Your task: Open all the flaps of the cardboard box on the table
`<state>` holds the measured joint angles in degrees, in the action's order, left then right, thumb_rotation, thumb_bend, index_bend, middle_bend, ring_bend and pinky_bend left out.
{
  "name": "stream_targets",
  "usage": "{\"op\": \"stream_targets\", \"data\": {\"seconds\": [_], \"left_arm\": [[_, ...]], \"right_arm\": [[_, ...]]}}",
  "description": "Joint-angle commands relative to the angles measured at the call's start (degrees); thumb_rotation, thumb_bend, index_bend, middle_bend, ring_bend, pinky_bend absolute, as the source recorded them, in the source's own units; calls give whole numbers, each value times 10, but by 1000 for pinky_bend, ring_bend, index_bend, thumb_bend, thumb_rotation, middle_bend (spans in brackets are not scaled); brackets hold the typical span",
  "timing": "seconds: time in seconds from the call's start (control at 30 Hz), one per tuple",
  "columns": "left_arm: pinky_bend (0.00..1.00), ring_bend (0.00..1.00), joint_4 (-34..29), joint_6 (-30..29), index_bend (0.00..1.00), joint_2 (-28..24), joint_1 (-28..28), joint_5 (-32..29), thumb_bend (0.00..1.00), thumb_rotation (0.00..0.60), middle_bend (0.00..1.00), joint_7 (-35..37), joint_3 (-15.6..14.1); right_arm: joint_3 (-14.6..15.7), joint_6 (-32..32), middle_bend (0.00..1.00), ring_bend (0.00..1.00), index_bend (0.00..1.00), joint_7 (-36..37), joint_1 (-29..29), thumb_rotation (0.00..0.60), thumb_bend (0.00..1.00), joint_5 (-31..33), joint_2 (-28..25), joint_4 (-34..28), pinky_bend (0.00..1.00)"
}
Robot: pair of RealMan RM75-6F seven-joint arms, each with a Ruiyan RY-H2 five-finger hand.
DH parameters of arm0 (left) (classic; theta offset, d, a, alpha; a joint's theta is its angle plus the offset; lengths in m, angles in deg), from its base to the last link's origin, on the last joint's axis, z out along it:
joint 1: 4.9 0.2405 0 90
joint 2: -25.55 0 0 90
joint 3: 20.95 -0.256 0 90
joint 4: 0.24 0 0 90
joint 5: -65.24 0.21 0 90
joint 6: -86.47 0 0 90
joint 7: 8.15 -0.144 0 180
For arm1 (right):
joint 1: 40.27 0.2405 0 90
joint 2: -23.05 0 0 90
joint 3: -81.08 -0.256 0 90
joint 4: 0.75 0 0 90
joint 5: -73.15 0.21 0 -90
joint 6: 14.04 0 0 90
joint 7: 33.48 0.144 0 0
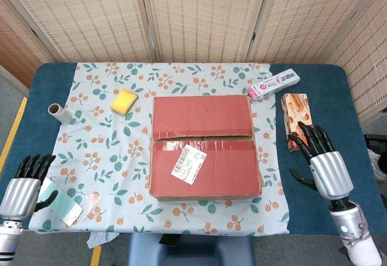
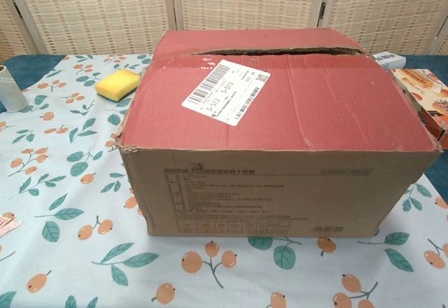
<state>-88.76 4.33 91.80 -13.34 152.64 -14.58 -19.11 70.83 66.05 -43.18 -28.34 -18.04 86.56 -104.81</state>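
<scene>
The cardboard box (image 1: 205, 146) stands mid-table with its two red top flaps lying closed, a narrow seam between them; the near flap carries a white shipping label (image 1: 188, 164). In the chest view the box (image 2: 280, 126) fills the frame, seam slightly gaping at the back. My right hand (image 1: 323, 163) hovers to the right of the box, fingers spread, holding nothing. My left hand (image 1: 23, 184) stays low at the table's front left corner, fingers apart and empty. Neither hand shows in the chest view.
A yellow sponge (image 1: 124, 101) and a tape roll (image 1: 59, 113) lie left of the box. An orange snack box (image 1: 298, 121) and a toothpaste box (image 1: 274, 84) lie to the right, close to my right hand. A teal card (image 1: 60, 202) lies front left.
</scene>
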Motion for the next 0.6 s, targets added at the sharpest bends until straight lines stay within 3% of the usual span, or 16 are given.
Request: {"op": "stream_targets", "data": {"seconds": [0.03, 0.27, 0.6], "left_arm": [[0, 79, 14, 16, 0, -3, -12, -19, 331, 600, 120, 22, 13], [0, 74, 46, 50, 0, -12, -31, -32, 331, 600, 120, 74, 21], [0, 64, 69, 57, 0, -10, -36, -33, 332, 600, 120, 107, 19]], "right_arm": [[-47, -72, 0, 58, 176, -91, 60, 600, 292, 97, 11, -32, 0], [-77, -117, 0, 60, 179, -111, 127, 600, 291, 154, 64, 11, 0], [-73, -141, 0, 59, 180, -113, 175, 600, 292, 181, 122, 67, 0]]}}
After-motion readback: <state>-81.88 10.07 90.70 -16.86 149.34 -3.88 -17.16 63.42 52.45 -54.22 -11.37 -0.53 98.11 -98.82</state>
